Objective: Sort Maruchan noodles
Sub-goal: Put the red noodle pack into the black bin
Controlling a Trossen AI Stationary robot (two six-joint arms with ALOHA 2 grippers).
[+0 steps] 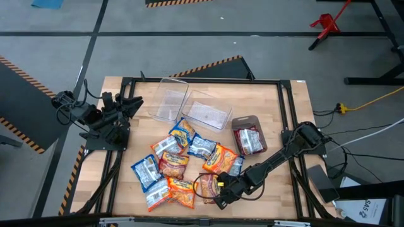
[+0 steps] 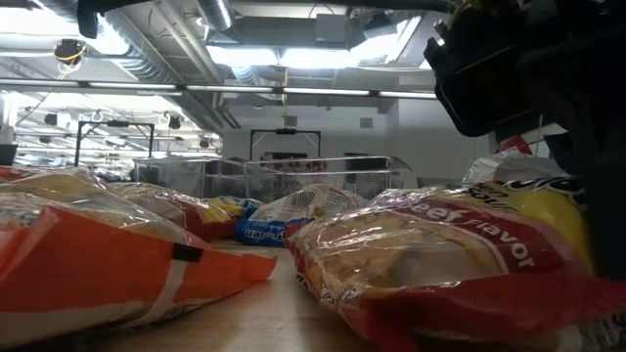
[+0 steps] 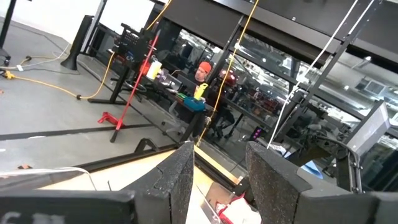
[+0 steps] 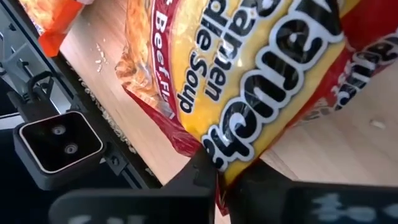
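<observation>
Several Maruchan noodle packets (image 1: 183,161), blue-and-white, orange-yellow and red-brown, lie in a loose pile on the wooden table (image 1: 278,101). My right gripper (image 1: 221,191) is at the pile's near right side, shut on a red-and-yellow beef packet (image 4: 249,81), which also shows in the low view (image 2: 440,249). My left gripper (image 3: 221,180) is open and empty. It waits at the table's left edge (image 1: 134,104), pointing toward the right. My right gripper pinches the beef packet's crimped end edge (image 4: 229,160) between its two fingers (image 4: 200,175). The fingers come low and slanting from the table's right. The rest of the packet lies on the table beyond the fingers.
Two clear bins (image 1: 172,98) (image 1: 209,115) stand at the far middle. A grey bin (image 1: 247,134) to their right holds red-brown packets. A small camera (image 4: 59,146) sits at the table's near edge, close to my right gripper.
</observation>
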